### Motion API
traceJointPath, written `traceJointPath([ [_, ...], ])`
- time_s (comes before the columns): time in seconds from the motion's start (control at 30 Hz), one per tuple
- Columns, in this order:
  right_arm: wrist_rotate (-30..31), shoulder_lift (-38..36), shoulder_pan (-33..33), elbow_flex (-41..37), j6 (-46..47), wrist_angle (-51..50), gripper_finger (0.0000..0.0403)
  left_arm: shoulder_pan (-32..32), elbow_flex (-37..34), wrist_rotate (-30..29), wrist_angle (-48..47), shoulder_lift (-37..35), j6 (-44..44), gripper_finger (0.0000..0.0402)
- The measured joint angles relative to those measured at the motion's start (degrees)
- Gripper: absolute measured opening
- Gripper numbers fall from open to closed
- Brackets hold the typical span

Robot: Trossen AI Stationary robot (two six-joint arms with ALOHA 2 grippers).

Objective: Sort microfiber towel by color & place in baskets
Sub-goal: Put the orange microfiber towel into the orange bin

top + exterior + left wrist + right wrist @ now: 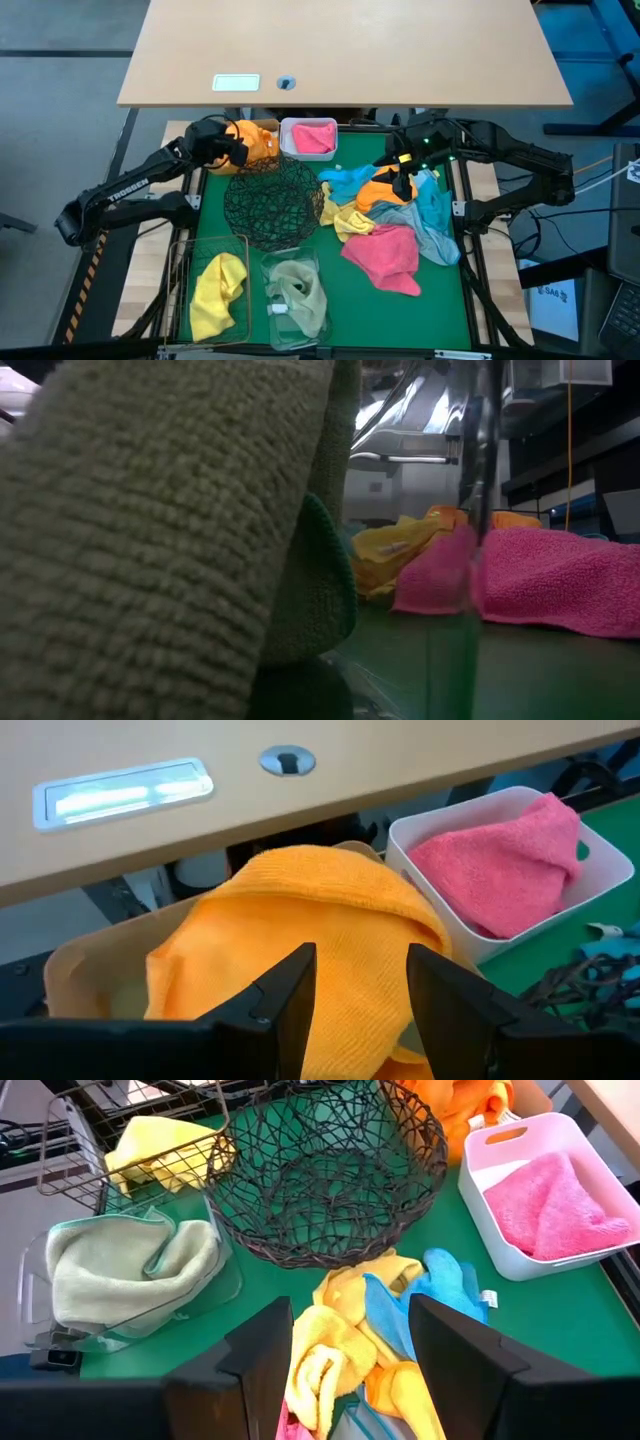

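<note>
An orange towel (pixel 300 910) lies heaped in the tan box (pixel 80 965) at the far left. My left gripper (pixel 358 960) hangs open just above and in front of it, also seen in the high view (pixel 238 148). A pink towel (pixel 500 860) lies in the white tub (pixel 610 860). Loose towels lie on the green mat at the right: blue (pixel 420 1300), yellow (pixel 335 1340), orange (pixel 382 192), pink (pixel 385 255), teal (pixel 437 218). My right gripper (pixel 350 1320) hovers open high over this pile (pixel 402 178).
The black wire bowl (pixel 272 202) stands mid-table with no towel in it. At the near edge a wire basket (pixel 180 285) holds a yellow towel (pixel 216 290), and a clear tub (pixel 40 1270) holds an olive towel (pixel 300 292). A wooden desk (pixel 340 50) lies beyond the far edge.
</note>
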Motion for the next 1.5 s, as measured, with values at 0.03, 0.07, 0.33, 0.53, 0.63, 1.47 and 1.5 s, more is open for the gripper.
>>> traceJointPath([
  [0.03,0.48,0.0,0.0,0.0,0.0,-0.14,0.0202,0.0,0.0,0.69,0.11,0.01,-0.02,0.0151],
  [0.07,1.1,0.12,0.0,0.0,-0.02,-0.35,0.0202,0.0,0.0,2.01,0.21,0.01,0.0,0.0151],
  [0.33,2.7,1.07,0.0,-6.01,-0.56,-1.05,0.0202,-2.6,0.0,18.28,7.39,0.01,-0.07,0.0151],
  [0.53,10.97,1.09,0.0,-15.25,-1.15,-0.96,0.0202,-7.84,0.07,20.78,14.1,0.01,-0.17,0.0151],
  [0.63,19.88,1.14,-0.02,-19.38,1.75,-1.1,0.0202,-10.2,0.07,20.61,14.87,0.01,-0.28,0.0151],
  [1.47,29.63,1.14,-0.02,-36.63,23.82,-2.06,0.0202,-20.11,0.07,16.19,14.91,0.03,-0.48,0.0151],
  [1.5,29.63,1.14,0.0,-37.16,23.82,-1.93,0.0202,-20.31,0.07,16.19,14.91,0.03,-0.48,0.0151],
])
